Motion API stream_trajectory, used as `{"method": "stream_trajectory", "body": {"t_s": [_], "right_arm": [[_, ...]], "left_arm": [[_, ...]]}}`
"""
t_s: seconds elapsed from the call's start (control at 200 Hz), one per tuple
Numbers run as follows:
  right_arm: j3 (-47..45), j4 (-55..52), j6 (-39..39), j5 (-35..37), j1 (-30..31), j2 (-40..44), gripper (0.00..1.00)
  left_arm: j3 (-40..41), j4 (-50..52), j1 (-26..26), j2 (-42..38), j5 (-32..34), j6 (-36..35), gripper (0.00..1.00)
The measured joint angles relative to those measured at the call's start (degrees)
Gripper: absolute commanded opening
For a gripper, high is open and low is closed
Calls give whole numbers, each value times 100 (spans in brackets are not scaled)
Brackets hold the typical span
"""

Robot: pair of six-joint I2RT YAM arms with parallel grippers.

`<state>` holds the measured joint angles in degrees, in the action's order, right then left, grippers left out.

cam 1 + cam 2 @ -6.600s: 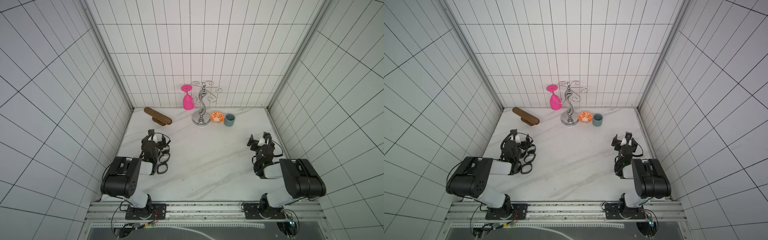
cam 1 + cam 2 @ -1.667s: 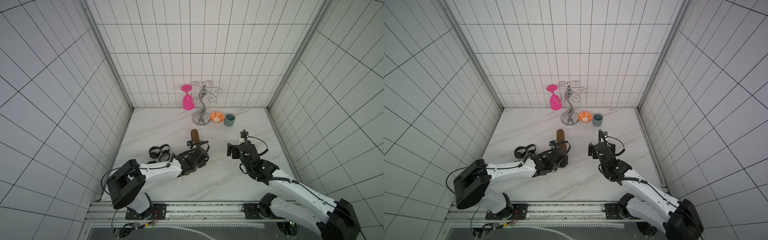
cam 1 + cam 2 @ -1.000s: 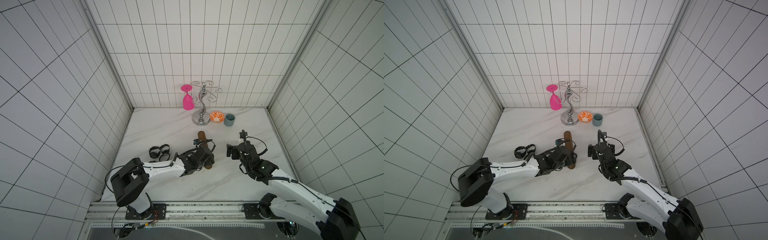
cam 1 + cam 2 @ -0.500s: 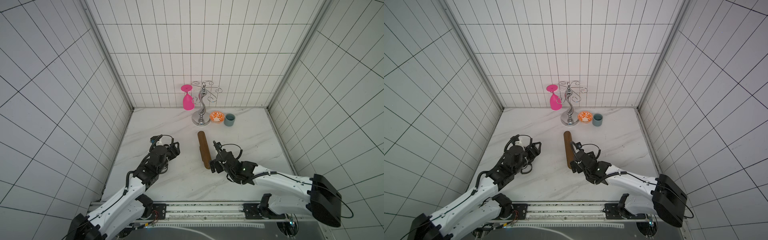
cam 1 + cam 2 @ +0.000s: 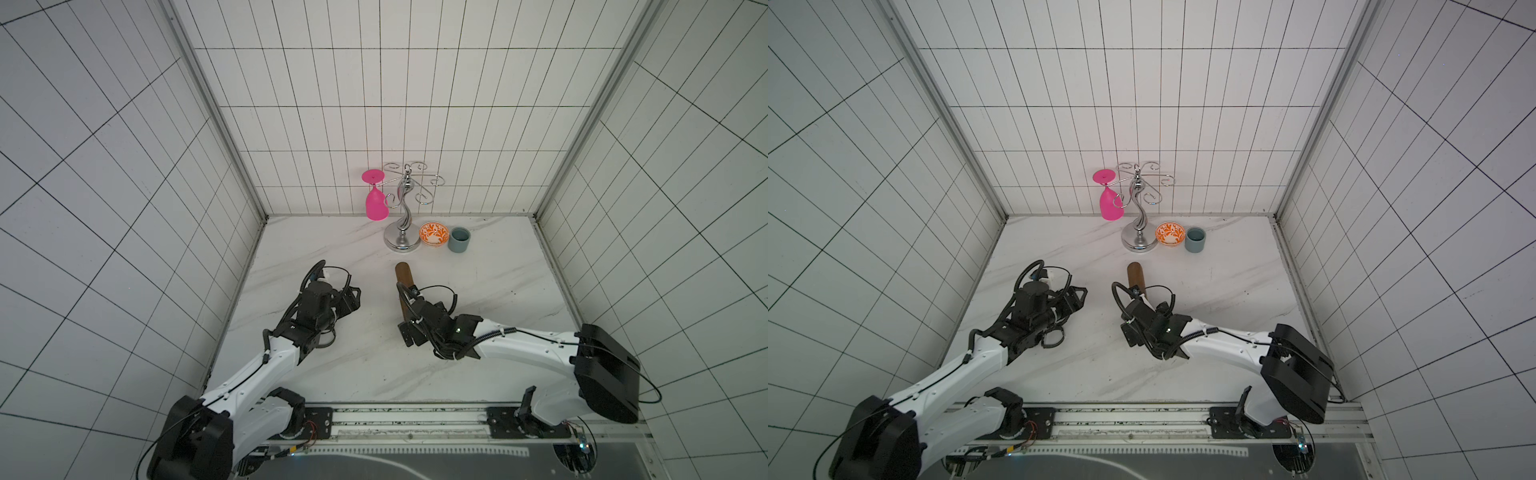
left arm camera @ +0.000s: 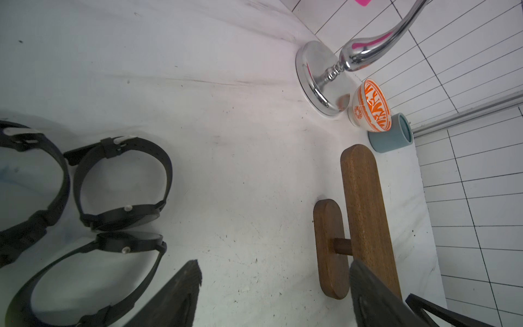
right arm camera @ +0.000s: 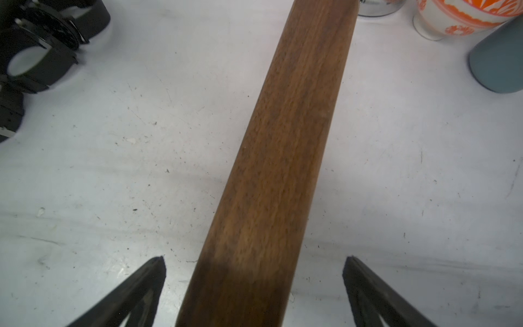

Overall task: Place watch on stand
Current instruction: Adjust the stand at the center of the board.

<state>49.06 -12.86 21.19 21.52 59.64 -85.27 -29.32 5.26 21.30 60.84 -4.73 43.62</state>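
My right gripper (image 7: 254, 259) stands jaws wide, astride the long brown wooden bar of the stand (image 7: 283, 141), touching nothing. My left gripper (image 6: 273, 269), jaws apart and empty, hovers just beside the stand. Beyond it, the black buckled-strap watches (image 6: 121, 218) lie on their sides on the white marble table (image 6: 226, 85). I judge a watch light, with a floppy strap and a slick case, so I'd pinch the strap wall, one finger inside the loop.

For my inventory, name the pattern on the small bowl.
Bowl: orange leafy swirls on white; clearest in the left wrist view.
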Motion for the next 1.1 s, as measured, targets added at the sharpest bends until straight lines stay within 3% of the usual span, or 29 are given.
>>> {"method": "stream_trajectory", "body": {"t_s": [0.31,0.595,0.72,0.954,1.099], "right_arm": [[0,-387,50,66,-527,107,99],[-13,-293,-111,33,-1305,490,100],[-17,-275,-197,17,-1517,514,99],[-35,-232,-579,-144,-916,1047,100],[-35,-249,-595,-136,-811,918,100]], "left_arm": [[-754,-256,92,990,-308,-179,81],[-1110,-625,944,1832,-511,-251,81],[-1182,-675,1075,2041,-566,-258,82],[-1493,-658,1049,2223,-542,-461,87],[-1858,-621,1001,2503,-538,-667,87]]}}
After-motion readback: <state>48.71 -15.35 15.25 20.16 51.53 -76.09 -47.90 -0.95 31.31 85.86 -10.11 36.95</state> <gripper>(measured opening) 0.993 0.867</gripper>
